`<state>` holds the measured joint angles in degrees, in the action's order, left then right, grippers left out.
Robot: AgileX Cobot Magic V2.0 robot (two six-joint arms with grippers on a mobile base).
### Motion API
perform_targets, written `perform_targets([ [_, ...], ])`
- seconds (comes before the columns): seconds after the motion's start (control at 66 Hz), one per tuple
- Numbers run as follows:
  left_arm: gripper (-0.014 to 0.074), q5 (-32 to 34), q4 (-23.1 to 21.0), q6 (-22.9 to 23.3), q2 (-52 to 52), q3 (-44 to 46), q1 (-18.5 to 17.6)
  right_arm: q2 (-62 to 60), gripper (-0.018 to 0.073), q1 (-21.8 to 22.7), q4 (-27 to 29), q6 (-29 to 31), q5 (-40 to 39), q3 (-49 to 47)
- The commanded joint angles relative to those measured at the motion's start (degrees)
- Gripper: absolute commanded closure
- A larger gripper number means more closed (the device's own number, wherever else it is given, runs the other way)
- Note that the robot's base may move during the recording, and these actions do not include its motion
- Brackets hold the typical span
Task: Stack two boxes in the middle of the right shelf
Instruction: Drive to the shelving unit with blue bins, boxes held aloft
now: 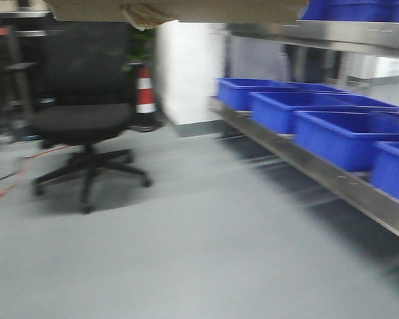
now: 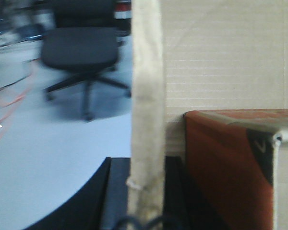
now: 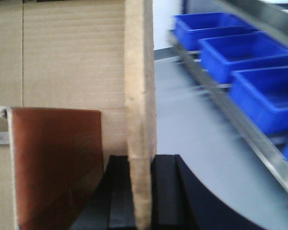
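Front cam is pretty blurry, but the tan cardboard box point(image 1: 186, 10) is right at the top edge of the frame, seen from below, w/ a crumpled yellowish tape scrap point(image 1: 143, 16) hanging off its underside. It's up in the air, not on the shelf point(image 1: 346, 186), which runs down the right side of the frame w/ a row of blue bins point(image 1: 332, 133) sitting on its lower tier. Another steel tier crosses the upper right w/ more blue above it. Left wrist cam: left claw point(image 2: 145, 196) is clenched on a box wall seen edge-on, a pale vertical strip down the middle of the frame w/ dark fingers point(image 2: 116, 191) pressed on each side at the bottom. Right of the strip there's corrugated panel and a patch of brown tape point(image 2: 225, 172) over a corner, can't tell if that's a 2nd box or the same one. Right wrist cam is basically the mirror: right claw point(image 3: 140, 196) squeezing the edge-on wall, black pads point(image 3: 165, 191) touching both faces, brown tape lower left, bins + shelf rail on the right. Black office chair point(image 1: 86, 119) stands on the grey floor point(image 1: 206, 252) at left, red/white traffic cone point(image 1: 145, 93) just behind it, orange cable point(image 1: 13, 183) on the floor at far left.
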<state>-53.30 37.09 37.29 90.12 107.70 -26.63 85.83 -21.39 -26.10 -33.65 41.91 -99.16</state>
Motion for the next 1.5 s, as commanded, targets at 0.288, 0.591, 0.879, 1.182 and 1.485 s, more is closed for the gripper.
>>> perform_targets([
  [0.288, 0.0707, 2.2, 1.4, 0.5, -0.9, 0.6, 0.3, -1.0, 0.0713, 0.2, -1.3, -0.4, -3.4, -0.7],
  [0.591, 0.0707, 2.2, 1.4, 0.5, -0.9, 0.6, 0.3, -1.0, 0.0713, 0.2, -1.3, -0.4, -3.4, -0.7],
  [0.879, 0.0707, 2.2, 1.4, 0.5, -0.9, 0.6, 0.3, -1.0, 0.0713, 0.2, -1.3, -0.4, -3.4, -0.7],
  [1.182, 0.0707, 2.2, 1.4, 0.5, -0.9, 0.6, 0.3, -1.0, 0.0713, 0.2, -1.3, -0.4, -3.4, -0.7],
  [1.485, 0.0707, 2.2, 1.4, 0.5, -0.9, 0.6, 0.3, -1.0, 0.0713, 0.2, -1.3, -0.4, -3.4, -0.7],
])
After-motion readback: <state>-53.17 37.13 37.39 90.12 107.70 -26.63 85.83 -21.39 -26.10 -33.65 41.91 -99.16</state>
